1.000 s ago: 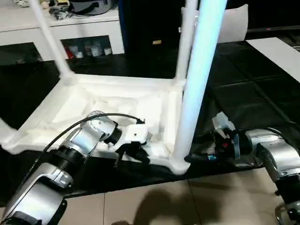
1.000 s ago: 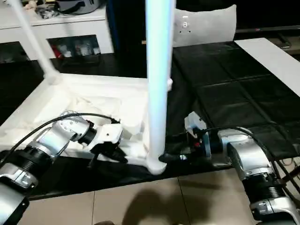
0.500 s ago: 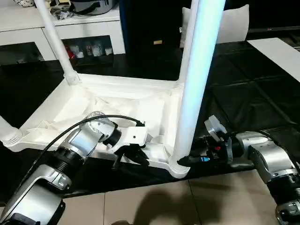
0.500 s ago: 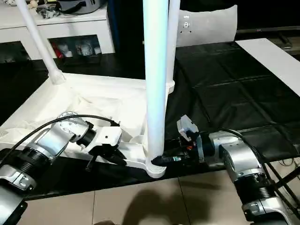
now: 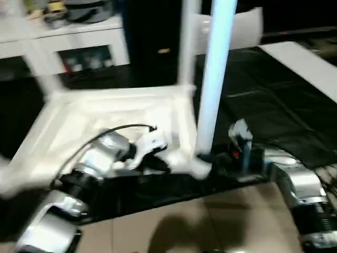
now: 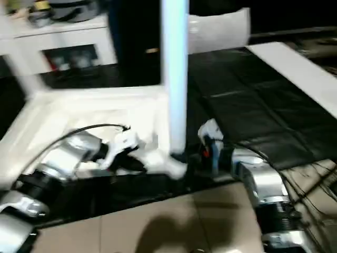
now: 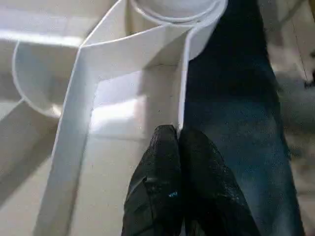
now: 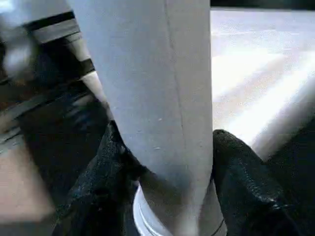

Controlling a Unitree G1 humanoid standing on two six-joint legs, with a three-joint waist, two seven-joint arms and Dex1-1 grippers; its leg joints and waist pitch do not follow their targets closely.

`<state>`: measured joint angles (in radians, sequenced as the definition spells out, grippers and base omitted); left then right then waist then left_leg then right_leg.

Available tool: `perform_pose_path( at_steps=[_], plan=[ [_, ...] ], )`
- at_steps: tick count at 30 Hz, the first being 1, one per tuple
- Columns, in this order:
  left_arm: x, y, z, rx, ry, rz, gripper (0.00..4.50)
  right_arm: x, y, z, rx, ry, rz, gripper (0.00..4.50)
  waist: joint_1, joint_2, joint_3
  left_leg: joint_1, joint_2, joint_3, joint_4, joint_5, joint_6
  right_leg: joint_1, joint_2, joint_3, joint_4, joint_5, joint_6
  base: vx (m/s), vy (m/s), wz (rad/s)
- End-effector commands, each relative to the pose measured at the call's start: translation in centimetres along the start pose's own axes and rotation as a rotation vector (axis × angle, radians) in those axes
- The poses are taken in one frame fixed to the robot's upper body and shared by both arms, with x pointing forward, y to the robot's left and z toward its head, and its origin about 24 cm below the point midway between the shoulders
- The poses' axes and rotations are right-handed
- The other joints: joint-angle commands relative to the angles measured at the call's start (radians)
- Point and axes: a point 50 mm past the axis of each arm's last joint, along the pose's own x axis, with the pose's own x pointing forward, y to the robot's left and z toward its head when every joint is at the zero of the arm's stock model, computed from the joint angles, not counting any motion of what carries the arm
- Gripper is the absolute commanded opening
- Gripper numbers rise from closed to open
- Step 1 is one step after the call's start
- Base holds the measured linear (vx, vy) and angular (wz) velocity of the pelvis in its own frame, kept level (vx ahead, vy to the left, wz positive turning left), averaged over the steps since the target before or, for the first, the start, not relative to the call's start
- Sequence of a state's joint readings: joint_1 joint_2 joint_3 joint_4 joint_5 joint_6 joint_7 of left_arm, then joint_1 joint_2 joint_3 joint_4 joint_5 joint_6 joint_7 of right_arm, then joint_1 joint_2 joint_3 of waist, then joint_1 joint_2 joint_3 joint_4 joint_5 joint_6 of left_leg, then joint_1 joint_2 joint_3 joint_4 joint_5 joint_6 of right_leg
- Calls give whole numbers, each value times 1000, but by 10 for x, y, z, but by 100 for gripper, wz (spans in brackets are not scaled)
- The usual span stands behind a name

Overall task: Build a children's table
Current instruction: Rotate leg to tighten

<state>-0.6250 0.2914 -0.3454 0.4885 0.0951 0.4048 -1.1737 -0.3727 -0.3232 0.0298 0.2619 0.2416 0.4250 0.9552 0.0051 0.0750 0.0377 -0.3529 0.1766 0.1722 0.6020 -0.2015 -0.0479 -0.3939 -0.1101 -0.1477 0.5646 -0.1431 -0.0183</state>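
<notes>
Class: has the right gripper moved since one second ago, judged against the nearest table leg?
Yes. The right gripper has moved leftwards to the leg, whose base its fingers now flank.

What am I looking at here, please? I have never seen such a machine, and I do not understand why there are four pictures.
A humanoid robot is building a white children's table, which lies upside down on a black mat. Two pictures come from a camera on its head, looking down over its silver arms. The other two come from cameras on its wrists. The left gripper has its jaws shut on the thin rim of the tabletop. The right gripper has its jaws on either side of an upright leg, low down, where it stands in a corner socket. A white cabinet stands behind.
</notes>
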Motion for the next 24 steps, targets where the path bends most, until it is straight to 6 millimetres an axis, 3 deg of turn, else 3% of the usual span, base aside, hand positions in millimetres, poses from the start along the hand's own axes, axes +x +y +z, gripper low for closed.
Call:
perform_pose_path(
  at_steps=[1, 2, 3, 4, 6, 9, 10, 11, 13, 18, 19, 20, 24],
  plan=[
    [30, -14, 14, -73, -70, -14, 0, 30, 7, 10, 54, -40, -80, 198, -15, -19, -47, -6, 32, -32, -70, -347, 19, 48, -53, 25, -111, -631, -38, 0, 0, 0],
    [30, -14, 14, -73, -70, -14, 0, 30, 7, 10, 54, -40, -80, 198, -15, -19, -47, -6, 32, -32, -70, -347, 19, 48, -53, 25, -111, -631, -38, 0, 0, 0],
    [37, -11, 22, -122, -108, 59, 0, 38, 6, 11, 97, -71, -153, 198, -34, -18, -48, -2, 26, -30, -63, -360, 31, 44, -51, 18, -122, -641, -29, 0, 0, 0],
    [38, -10, 24, -129, -114, 80, 0, 41, 6, 12, 107, -80, -169, 198, -40, -10, -48, -2, 24, -31, -62, -361, 38, 42, -51, 15, -124, -638, -30, 0, 0, 0],
    [44, -5, 32, -123, -141, 186, 0, 50, 3, 13, 136, -111, -263, 198, -55, -11, -50, -2, 23, -33, -62, -371, 43, 41, -48, 10, -128, -630, -30, 0, 0, 0],
    [47, -4, 36, -124, -158, 218, 0, 54, 2, 13, 165, -130, -292, 198, -63, -9, -54, -9, 31, -38, -69, -375, 56, 48, -51, 15, -121, -577, -44, 0, 0, 0],
    [47, -4, 36, -124, -158, 218, 0, 54, 2, 13, 165, -130, -292, 198, -62, -7, -57, -13, 35, -41, -72, -355, 64, 52, -55, 20, -116, -526, -64, 0, 0, 0],
    [46, -4, 38, -121, -161, 226, 0, 53, 1, 13, 171, -146, -296, 254, -62, -7, -58, -16, 38, -42, -73, -343, 69, 54, -55, 23, -111, -497, -76, 0, 0, 0],
    [45, -3, 38, -106, -158, 229, 0, 50, 0, 13, 163, -151, -298, 268, -59, -12, -60, -23, 42, -41, -76, -311, 85, 59, -57, 30, -101, -422, -113, 0, 0, 0],
    [38, -2, 32, -57, -134, 207, 0, 37, -3, 13, 133, -158, -256, 316, -47, -8, -63, -28, 44, -37, -74, -245, 105, 67, -61, 38, -87, -343, -148, 0, 0, 0],
    [33, -2, 22, -3, -96, 167, 0, 21, -9, 12, 76, -143, -215, 322, -43, -7, -64, -28, 44, -37, -73, -231, 113, 68, -61, 38, -85, -327, -152, 0, 0, 0],
    [33, -2, 22, -3, -96, 167, 0, 21, -9, 12, 76, -143, -215, 333, -43, -7, -64, -28, 44, -37, -73, -231, 113, 68, -61, 38, -85, -327, -152, 0, 0, 0],
    [28, -2, 14, 29, -66, 136, 0, 5, -14, 13, 29, -128, -176, 377, -17, -6, -67, -25, 49, -32, -70, -170, 127, 68, -61, 43, -73, -263, -180, 0, 0, 0]
  ],
)
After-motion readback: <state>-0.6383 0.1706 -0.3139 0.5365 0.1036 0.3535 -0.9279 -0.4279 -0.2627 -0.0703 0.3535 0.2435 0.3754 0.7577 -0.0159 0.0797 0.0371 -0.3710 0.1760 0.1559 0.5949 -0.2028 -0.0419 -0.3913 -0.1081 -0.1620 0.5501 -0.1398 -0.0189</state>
